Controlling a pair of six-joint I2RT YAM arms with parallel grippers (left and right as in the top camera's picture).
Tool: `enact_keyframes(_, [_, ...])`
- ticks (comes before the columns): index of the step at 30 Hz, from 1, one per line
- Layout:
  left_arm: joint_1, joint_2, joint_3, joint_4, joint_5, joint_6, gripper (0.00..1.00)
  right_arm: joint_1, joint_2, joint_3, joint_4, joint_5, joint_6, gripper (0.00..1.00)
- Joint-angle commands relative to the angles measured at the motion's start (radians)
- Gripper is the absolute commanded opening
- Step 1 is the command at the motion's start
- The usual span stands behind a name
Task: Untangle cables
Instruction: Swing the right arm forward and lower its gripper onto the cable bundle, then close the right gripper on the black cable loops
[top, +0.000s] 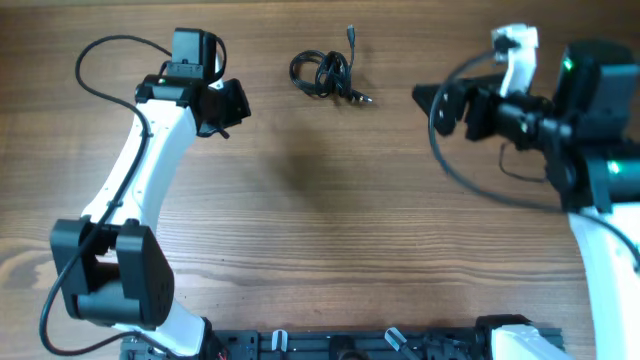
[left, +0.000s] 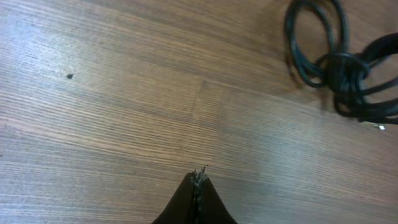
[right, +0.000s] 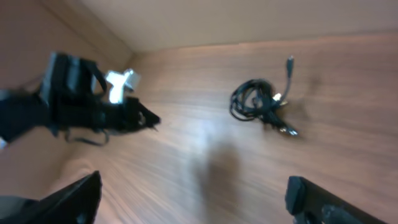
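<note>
In the left wrist view, the top and right edges are cutting off the cables (left: 339, 62), so the bundle's full outline is not showing. The left gripper (left: 198, 184) is showing only its closed tip, with the bottom edge cropping the rest. The right wrist view is blurring throughout: the cords are merging into one dark clump and plug details are not resolving. The right gripper (right: 194, 182) is showing only two widely separated finger ends at the bottom corners. Overhead, the right arm (top: 520, 110) is smearing into a blur and running off the right edge. The knot is appearing too small for counting separate cords.
</note>
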Motion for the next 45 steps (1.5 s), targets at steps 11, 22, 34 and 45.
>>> enact_keyframes(11, [0.069, 0.079, -0.006, -0.003, -0.017, -0.062, 0.09, 0.176, 0.323, 0.018, 0.218, 0.184, 0.192, 0.18])
enact_keyframes(22, [0.072, 0.079, -0.006, -0.002, -0.017, -0.061, 0.41, 0.232, 0.627, 0.018, 0.498, 0.242, 0.190, 0.80])
enact_keyframes(34, [0.072, 0.079, -0.006, -0.001, -0.017, -0.061, 0.47, 0.302, 0.845, 0.018, 0.755, 0.189, 0.238, 0.60])
enact_keyframes(45, [0.072, 0.079, -0.006, 0.000, -0.017, -0.061, 0.48, 0.332, 0.846, 0.018, 0.801, 0.189, 0.247, 0.04])
